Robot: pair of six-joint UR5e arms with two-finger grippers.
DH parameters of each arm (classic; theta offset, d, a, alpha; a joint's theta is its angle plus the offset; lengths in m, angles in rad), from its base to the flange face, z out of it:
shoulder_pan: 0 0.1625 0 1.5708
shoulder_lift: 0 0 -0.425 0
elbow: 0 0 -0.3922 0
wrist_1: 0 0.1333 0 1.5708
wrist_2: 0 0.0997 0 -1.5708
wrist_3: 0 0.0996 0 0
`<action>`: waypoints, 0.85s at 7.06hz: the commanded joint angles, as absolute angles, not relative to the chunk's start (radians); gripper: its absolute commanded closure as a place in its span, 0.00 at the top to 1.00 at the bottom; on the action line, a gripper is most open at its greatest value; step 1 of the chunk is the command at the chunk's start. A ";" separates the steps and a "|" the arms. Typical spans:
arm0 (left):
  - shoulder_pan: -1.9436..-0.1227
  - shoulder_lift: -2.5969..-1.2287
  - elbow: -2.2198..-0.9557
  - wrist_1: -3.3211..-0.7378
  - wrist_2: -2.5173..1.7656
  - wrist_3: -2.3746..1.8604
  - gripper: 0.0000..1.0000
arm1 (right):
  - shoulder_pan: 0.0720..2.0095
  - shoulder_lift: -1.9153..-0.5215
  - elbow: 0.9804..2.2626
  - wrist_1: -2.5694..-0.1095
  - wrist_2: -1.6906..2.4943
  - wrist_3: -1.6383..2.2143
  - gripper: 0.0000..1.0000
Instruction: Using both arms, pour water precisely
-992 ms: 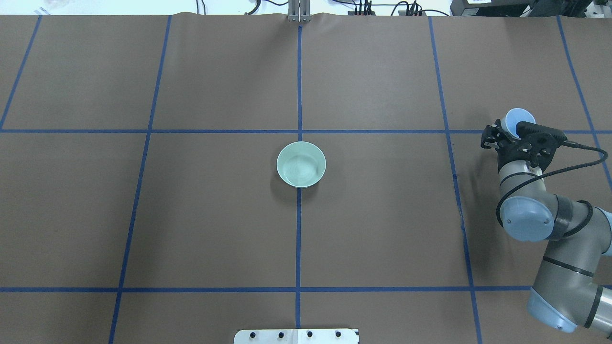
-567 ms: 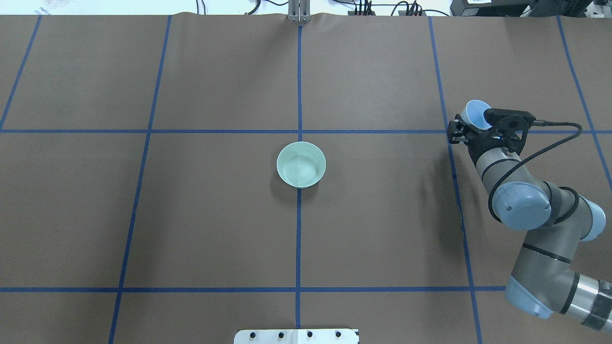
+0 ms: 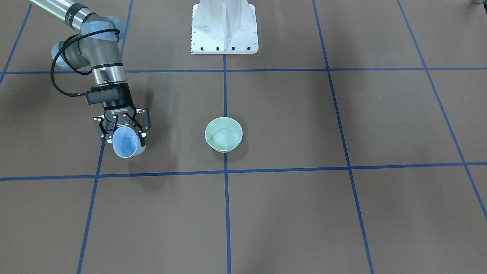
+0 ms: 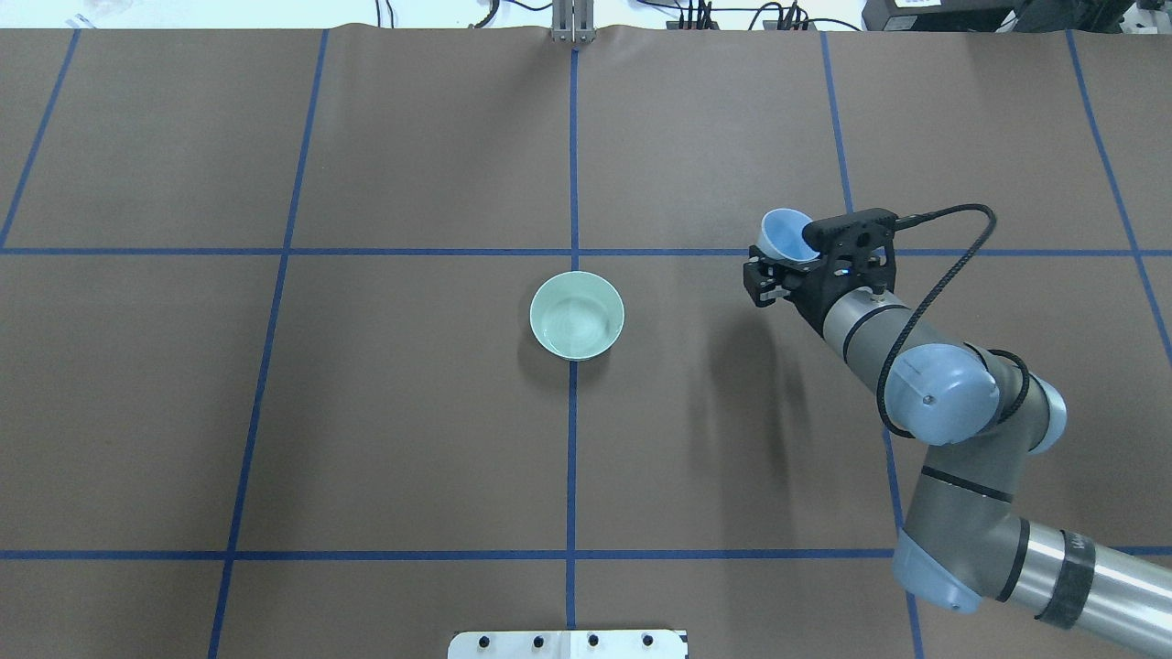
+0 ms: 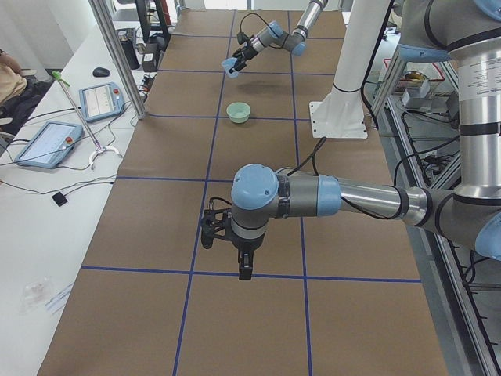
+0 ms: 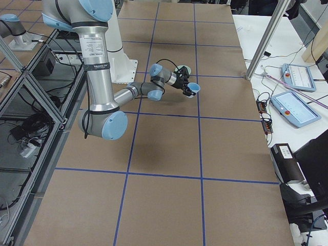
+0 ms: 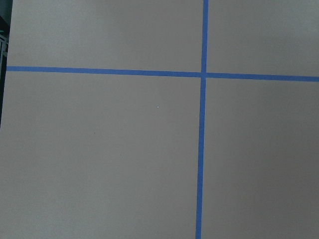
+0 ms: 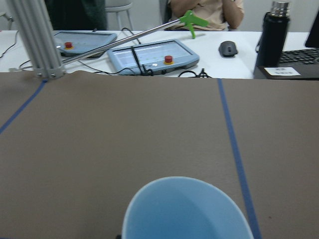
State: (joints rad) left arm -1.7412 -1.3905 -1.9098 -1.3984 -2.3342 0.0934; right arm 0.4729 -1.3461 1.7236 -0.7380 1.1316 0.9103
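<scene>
Front-facing view: the right arm (image 3: 101,57) reaches in from 11 o'clock, and the right gripper (image 3: 125,137) is clamped on a blue cup (image 3: 125,145), one finger on each side of its wall. The cup sits at the gripper's 6 o'clock, its mouth turned toward the camera. A green bowl (image 3: 223,134) stands on the brown table (image 3: 342,213) at the cup's 3 o'clock, well apart, with the white pedestal (image 3: 224,26) at the bowl's 12 o'clock. Overhead view: the cup (image 4: 786,233) shows at 10 o'clock of the right gripper (image 4: 787,267), and the bowl (image 4: 577,315) lies toward its 8 o'clock, on a crossing of blue tape lines (image 4: 573,165). Left-end view: the left arm (image 5: 329,196) stretches over the table, its left gripper (image 5: 215,233) pointing toward 6 o'clock; whether its jaws are apart or together cannot be told. Right wrist view: only the cup's rim (image 8: 184,209) shows, at 6 o'clock.
</scene>
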 commanded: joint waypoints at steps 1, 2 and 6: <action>-1.741 -1.393 -1.910 -1.399 -2.335 0.092 1.00 | 0.446 -1.286 1.718 -0.686 1.289 0.664 0.00; -1.741 -1.393 -1.910 -1.397 -2.335 0.094 1.00 | 0.446 -1.281 1.714 -0.654 1.380 0.509 0.00; -1.741 -1.387 -1.896 -1.396 -2.382 0.092 1.00 | 0.443 -1.168 1.713 -0.801 1.604 0.408 0.00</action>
State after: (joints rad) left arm -1.7411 -1.3889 -1.8975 -1.3965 -2.3779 0.0921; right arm 0.4449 -1.2204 1.7126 -0.7100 1.5497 0.4149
